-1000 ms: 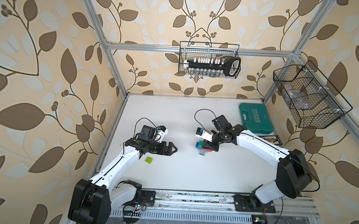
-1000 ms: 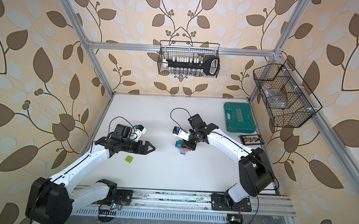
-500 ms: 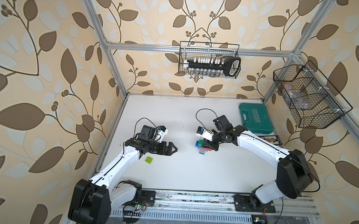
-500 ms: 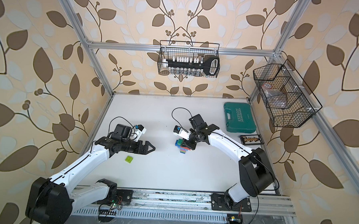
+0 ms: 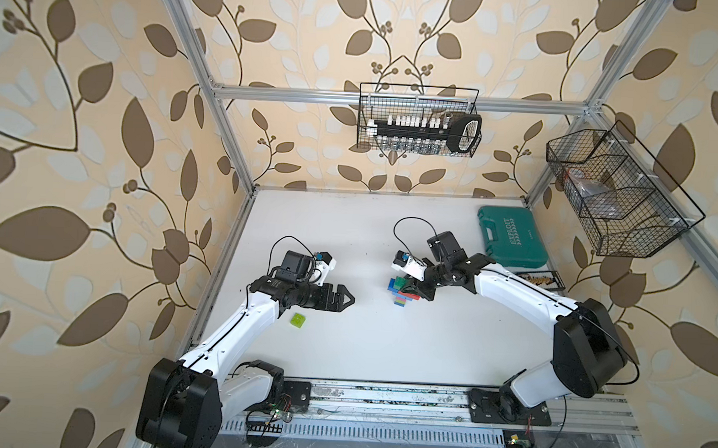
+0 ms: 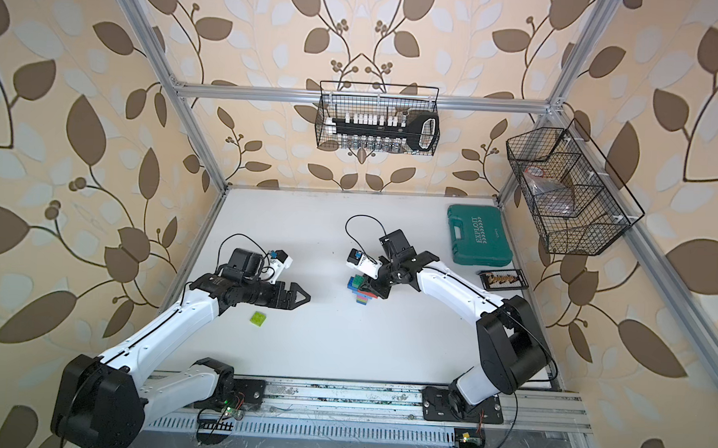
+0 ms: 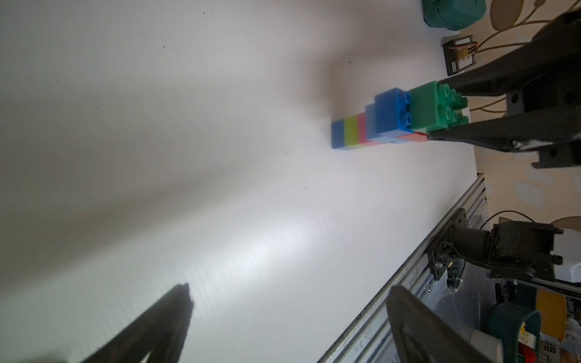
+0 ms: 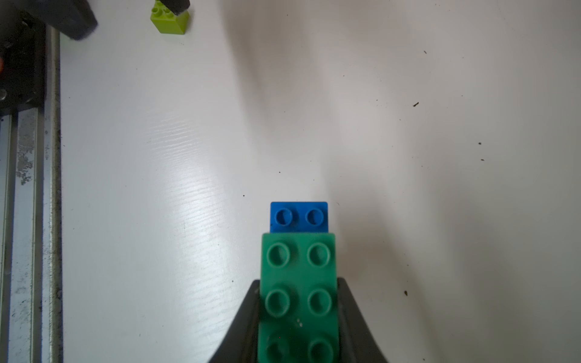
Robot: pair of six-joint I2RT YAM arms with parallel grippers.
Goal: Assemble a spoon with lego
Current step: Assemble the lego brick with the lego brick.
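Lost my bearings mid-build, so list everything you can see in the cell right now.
spoon build: 1, blue, lime, pink, red, mid-table
green brick: 1, green, on top of the build's wide end
loose brick: 1, lime, on the table near the left arm
tool case: 1, teal, far right of the table, closed
tray: 1, black, just in front of the case; contents too small to tell
back basket: 1, black wire, back wall, holds a black rack
side basket: 1, black wire, right wall
table: 1, white
left gripper: black, open, empty
right gripper: black, shut on the green brick
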